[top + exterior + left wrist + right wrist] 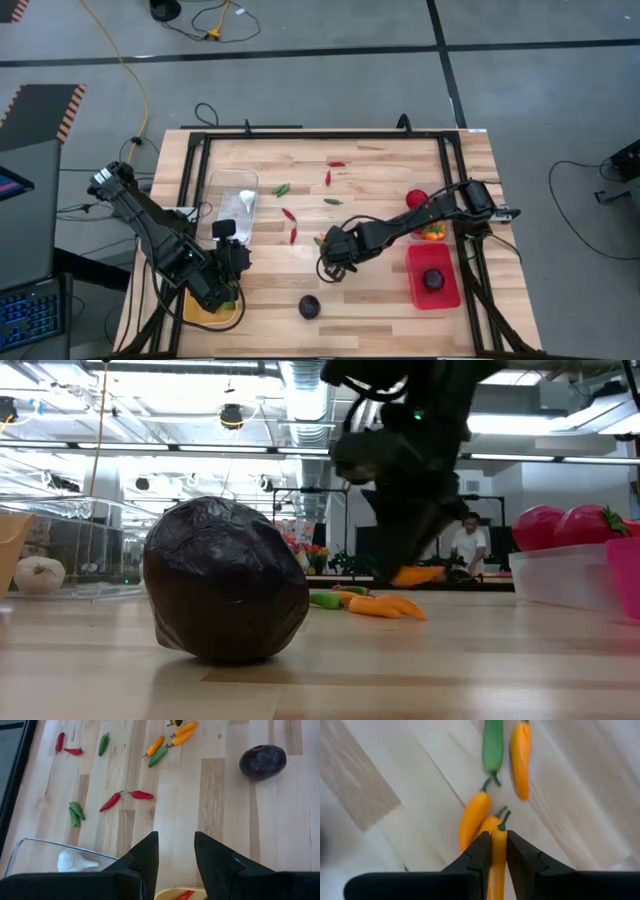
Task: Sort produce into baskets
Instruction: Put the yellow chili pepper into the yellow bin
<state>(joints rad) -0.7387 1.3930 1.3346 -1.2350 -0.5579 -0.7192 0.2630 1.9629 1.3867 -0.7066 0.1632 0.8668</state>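
Right gripper [494, 851] clamped on an orange chilli [496, 865] near the middle of the wooden table [380, 300].

The chilli sits lengthwise between the two dark fingers, its green stem poking out past their tips. Just beyond the fingertips lie three more orange chillies [474, 817] and a green chilli [492, 742], close together on the wood. From above, this gripper sits just left of the red basket [415, 285], which holds a dark purple round [434, 280]. Another purple round [309, 306] lies on the table near the front edge. The left gripper [175, 857] hangs over the yellow basket [205, 316] at the front left corner, fingers apart and holding nothing. Beside it, the clear basket [232, 185] holds a white garlic [246, 198].
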